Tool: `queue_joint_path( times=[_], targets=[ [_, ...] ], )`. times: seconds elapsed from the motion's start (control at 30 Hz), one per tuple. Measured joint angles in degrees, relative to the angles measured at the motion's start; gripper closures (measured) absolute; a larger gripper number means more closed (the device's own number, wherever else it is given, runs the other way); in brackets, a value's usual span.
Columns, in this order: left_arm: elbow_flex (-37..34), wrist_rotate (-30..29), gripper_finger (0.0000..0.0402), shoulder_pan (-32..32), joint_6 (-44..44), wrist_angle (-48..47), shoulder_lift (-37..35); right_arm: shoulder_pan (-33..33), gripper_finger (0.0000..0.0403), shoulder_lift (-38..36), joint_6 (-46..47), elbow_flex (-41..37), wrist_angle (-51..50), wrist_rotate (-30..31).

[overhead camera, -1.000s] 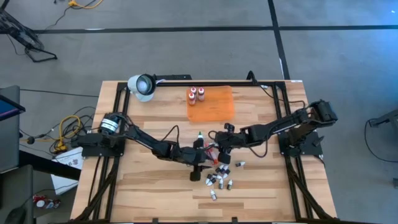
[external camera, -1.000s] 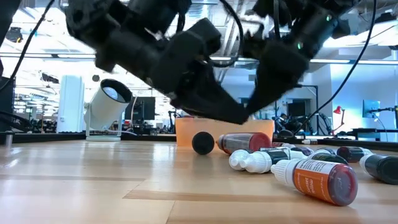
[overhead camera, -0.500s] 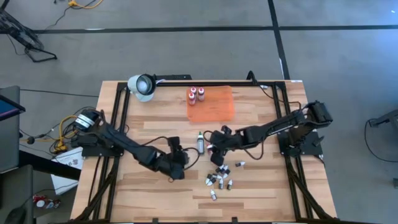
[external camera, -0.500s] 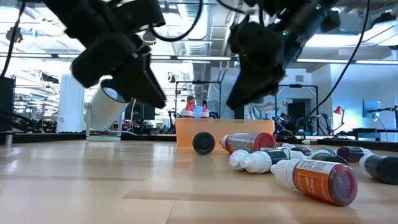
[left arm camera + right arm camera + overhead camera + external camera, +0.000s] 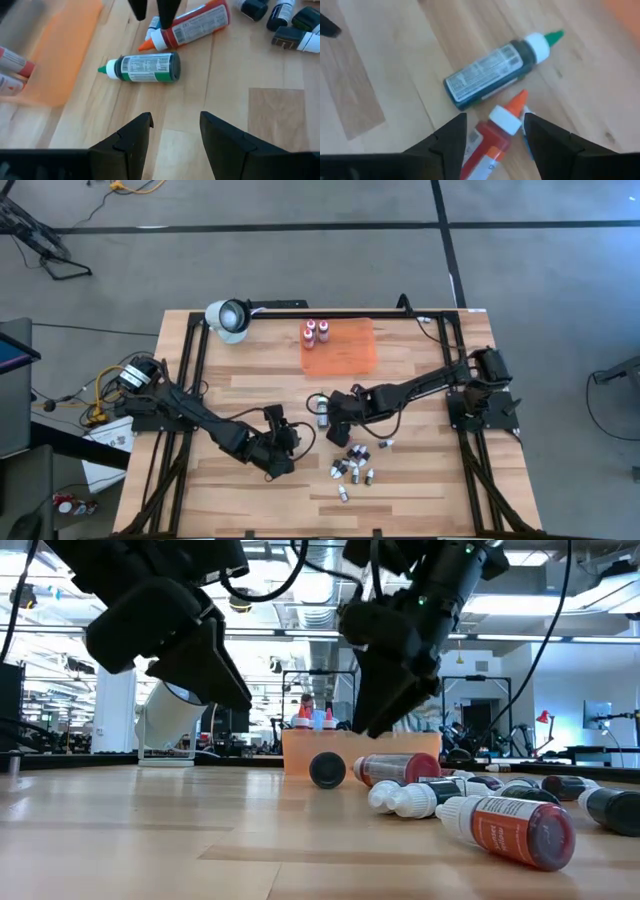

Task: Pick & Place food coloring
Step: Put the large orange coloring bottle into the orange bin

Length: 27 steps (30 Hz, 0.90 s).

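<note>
Right now the right gripper [image 5: 327, 410] hangs over the middle of the table, fingers apart and holding nothing. Just below it lie two bottles: a green food coloring bottle [image 5: 492, 66] on its side, and a red one with an orange tip [image 5: 492, 137] close beside it, almost touching at the caps. The left gripper [image 5: 281, 452] sits nearer the front edge, off to the left of the pile, its fingers also apart and empty.

Three red bottles [image 5: 316, 332] stand upright at the back corner of the orange mat [image 5: 345, 352]. A scatter of small dropper bottles [image 5: 352, 468] lies toward the front of the table, apart from the two larger ones.

Risks as I judge them:
- Green bottle is round and lying flat. An off-centre pinch would likely roll it away.
- Red bottle lies so close that a descending finger may land on it or shove it.
- Both arms are near each other; a left move toward the same bottles could mean a clash.
- Setting a bottle among the upright three could knock them over.
</note>
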Motion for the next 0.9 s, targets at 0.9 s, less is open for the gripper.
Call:
queue_joint_path(
  times=[0.9],
  targets=[
    [0.0, 0.5, 0.0233, -1.2, -4.5, 4.2, 0.0, -0.5, 0.021, 7.2, 1.9, 2.3, -6.6, -9.1]
  ],
)
